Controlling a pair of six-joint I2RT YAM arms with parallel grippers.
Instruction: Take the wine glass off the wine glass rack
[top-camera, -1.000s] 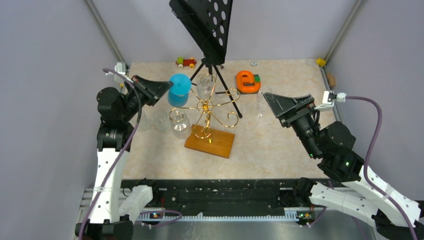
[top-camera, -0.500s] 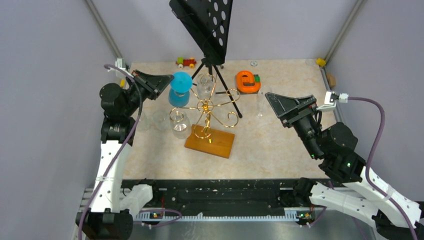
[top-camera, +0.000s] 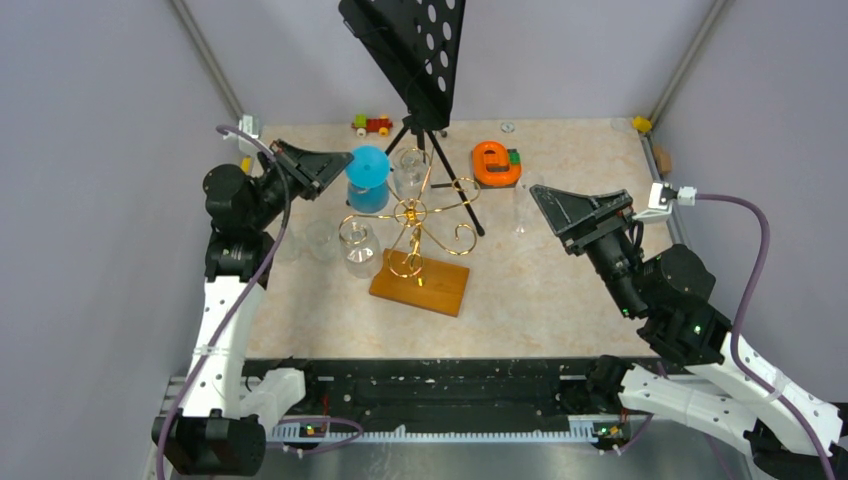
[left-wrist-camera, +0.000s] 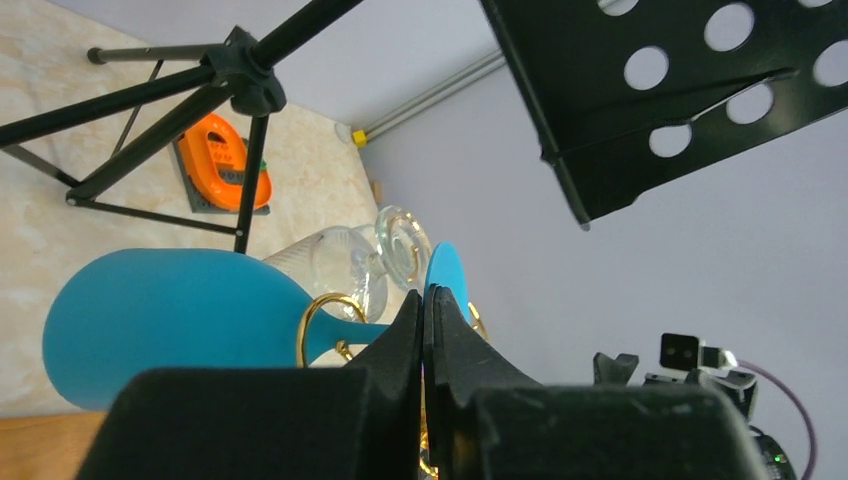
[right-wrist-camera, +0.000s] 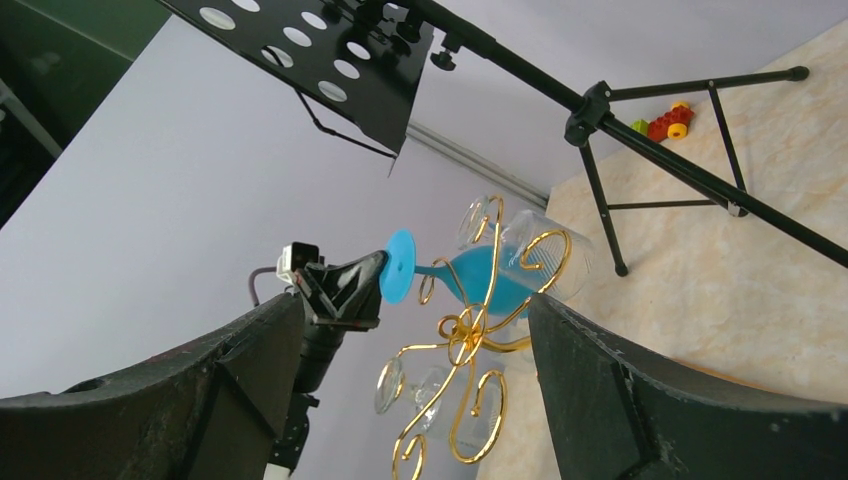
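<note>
Nearest us, the rack (top-camera: 425, 285) stands mid-table on its wooden base, unmoved. Toward the right edge, the right gripper (top-camera: 547, 205) hangs with its fingers spread wide, holding nothing, where it was a second ago. On the rack's left side, the left gripper (top-camera: 338, 166) pinches the foot of the blue glass (top-camera: 367, 185). Since the earlier frame it has shifted toward the far edge, carrying the glass slightly rightward. The glass hangs upside down, its stem still inside a gold curl. Beyond, the music stand (top-camera: 410, 45) has stayed put.
</note>
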